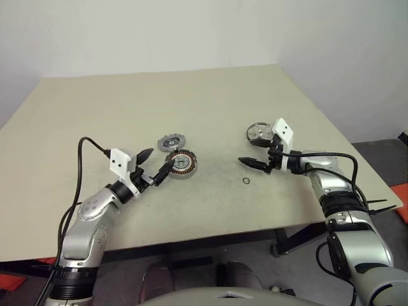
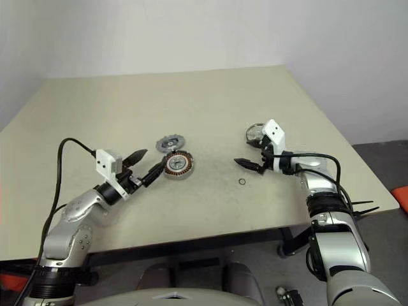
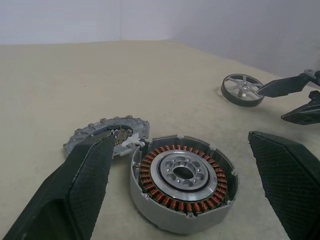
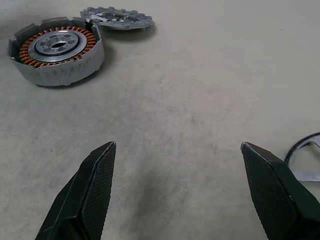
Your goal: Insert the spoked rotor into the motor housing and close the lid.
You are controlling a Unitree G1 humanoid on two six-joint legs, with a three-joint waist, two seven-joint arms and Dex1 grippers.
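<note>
**Both grippers spread wide and empty over the table, motor parts unassembled**

Nearest the robot, on the left, the left gripper [image 1: 155, 164] hovers low over the beige table [image 1: 210, 102] with its two black fingers spread apart and nothing between them. Its near fingertip sits right at the left edge of the motor housing [image 1: 182, 164], a short round grey-walled puck with a ring of copper-coloured windings around a silvery centre; whether it touches the housing cannot be told. The housing stands open-topped on the table.

On the right, the right gripper [image 1: 256, 153] is likewise released, fingers wide apart and holding nothing, pointing toward the table's middle. Just in front of it, on the near side, lies a tiny dark ring [image 1: 246, 181], apart from everything else.

A little farther back, the lid [image 1: 171, 142], a flat dull-grey metal disc with a notched, gear-like edge, lies flat just beyond the housing, almost against it.

Beyond the right gripper, close to its far finger, the spoked rotor [image 1: 258, 132], a shiny silver wheel with thin spokes to a central hub, rests on the table, well apart from the housing.
</note>
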